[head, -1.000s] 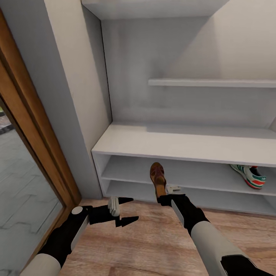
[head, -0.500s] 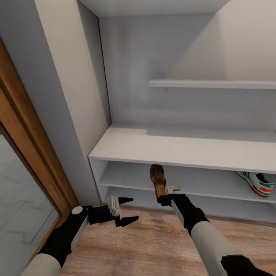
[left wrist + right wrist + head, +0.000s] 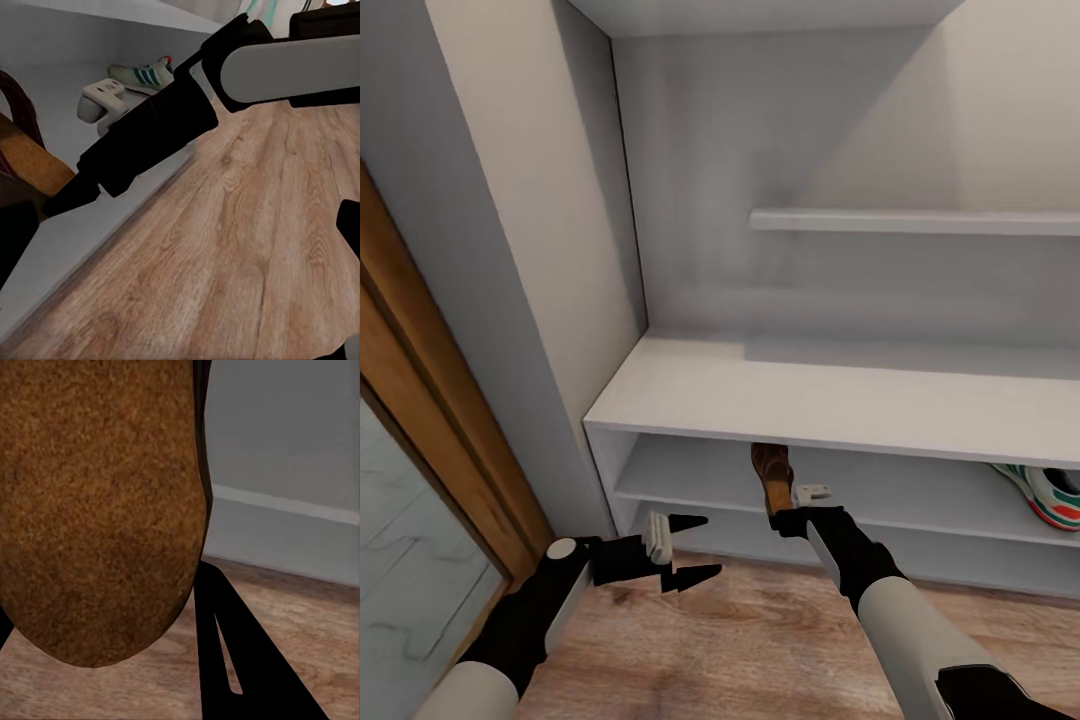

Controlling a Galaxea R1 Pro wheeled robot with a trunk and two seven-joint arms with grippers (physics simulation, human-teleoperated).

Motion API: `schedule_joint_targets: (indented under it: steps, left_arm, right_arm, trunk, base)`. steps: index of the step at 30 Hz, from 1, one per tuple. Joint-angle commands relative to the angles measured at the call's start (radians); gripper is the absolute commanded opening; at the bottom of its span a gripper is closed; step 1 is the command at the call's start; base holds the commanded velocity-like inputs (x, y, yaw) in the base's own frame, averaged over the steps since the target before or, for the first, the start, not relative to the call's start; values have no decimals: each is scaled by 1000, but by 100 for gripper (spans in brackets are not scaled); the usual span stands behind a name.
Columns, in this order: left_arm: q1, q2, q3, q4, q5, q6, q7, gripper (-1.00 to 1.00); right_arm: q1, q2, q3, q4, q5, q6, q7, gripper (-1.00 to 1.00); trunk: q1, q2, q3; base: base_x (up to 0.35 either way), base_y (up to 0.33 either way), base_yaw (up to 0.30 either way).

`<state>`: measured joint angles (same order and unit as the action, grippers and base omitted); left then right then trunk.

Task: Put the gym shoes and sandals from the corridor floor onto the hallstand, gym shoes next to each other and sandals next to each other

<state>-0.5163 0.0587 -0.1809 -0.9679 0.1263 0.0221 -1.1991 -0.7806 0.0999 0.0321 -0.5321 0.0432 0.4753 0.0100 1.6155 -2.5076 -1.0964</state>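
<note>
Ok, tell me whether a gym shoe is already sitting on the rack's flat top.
No: the hallstand's flat top is bare, while the gym shoe sits on the shelf level beneath it, at the right.

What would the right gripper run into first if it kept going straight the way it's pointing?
Probably the rack. The right gripper, shut on a sandal, points at the open shelf levels, so the sandal's far end would likely reach the upper shelf opening first. Depth is hard to judge here.
</note>
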Motion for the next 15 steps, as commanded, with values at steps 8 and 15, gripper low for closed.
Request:
schedule_joint_targets:
  steps: [8, 15]
  left_arm:
    - [-1, -59, -57, 2, 9, 2, -1, 100]
    - [-1, -126, -74, 7, 10, 2, -1, 100]
  right_arm:
    - [0, 0, 2, -2, 1, 6, 2, -100]
    - [0, 0, 2, -2, 1, 6, 2, -100]
  trunk:
    - [0, 0, -1]
    - [0, 0, -1]
  base:
    - [4, 0, 0]
    - [92, -9, 0]
